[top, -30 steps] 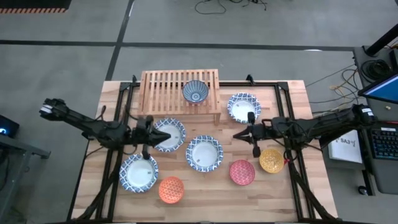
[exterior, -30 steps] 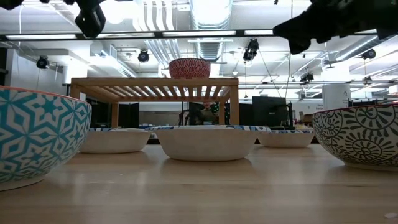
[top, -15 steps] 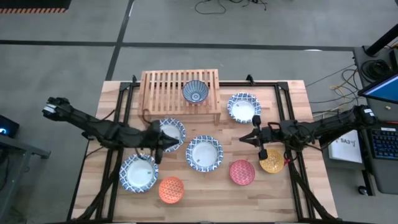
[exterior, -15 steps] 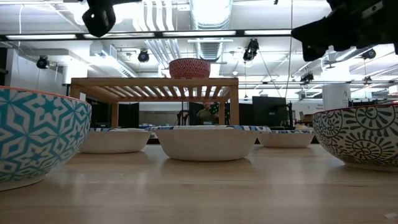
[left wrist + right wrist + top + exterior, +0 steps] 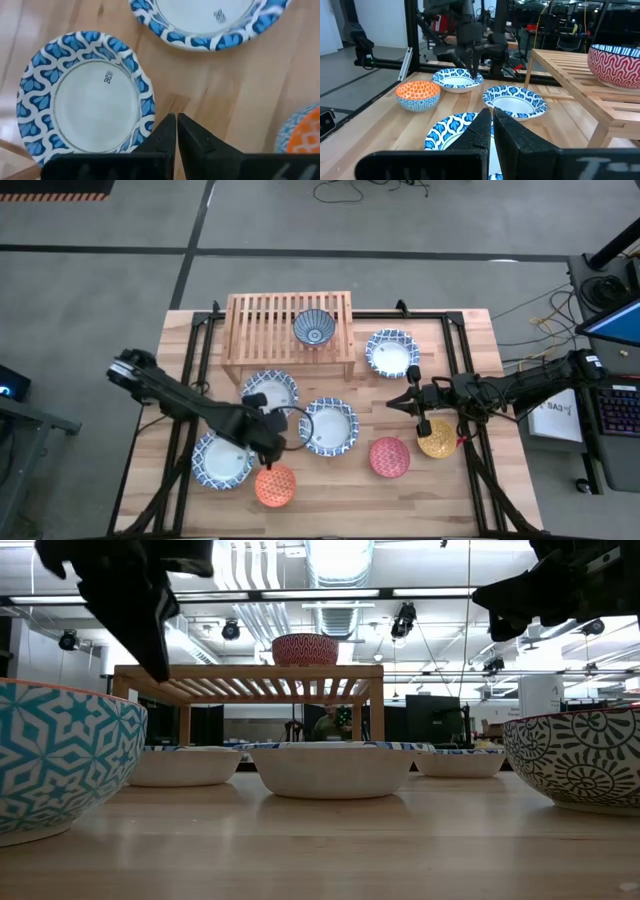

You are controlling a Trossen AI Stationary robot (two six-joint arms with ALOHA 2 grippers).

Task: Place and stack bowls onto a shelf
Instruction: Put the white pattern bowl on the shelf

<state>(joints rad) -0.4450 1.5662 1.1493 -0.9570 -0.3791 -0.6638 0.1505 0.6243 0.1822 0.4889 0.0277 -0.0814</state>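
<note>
Top-down, clock directions from table (image 5: 450, 500) centre. Left tool (image 5: 283, 444) at approx 7 o'clock, tips pressed together, gripping nothing, hovering between the front-left wide bowl (image 5: 222, 458) and the centre wide bowl (image 5: 328, 426), just above the orange bowl (image 5: 275, 484). Right tool (image 5: 392, 403) at approx 3 o'clock, also pressed together, empty, above the table near the yellow bowl (image 5: 437, 438). Shelf (image 5: 260, 320) at 12 o'clock w/ one small dark blue bowl (image 5: 314, 328) on its slats. Red bowl (image 5: 389, 457) at 5 o'clock. Other wide bowls: one at 10 o'clock (image 5: 270, 391) just in front of shelf, one at 1 o'clock (image 5: 391, 352).
</note>
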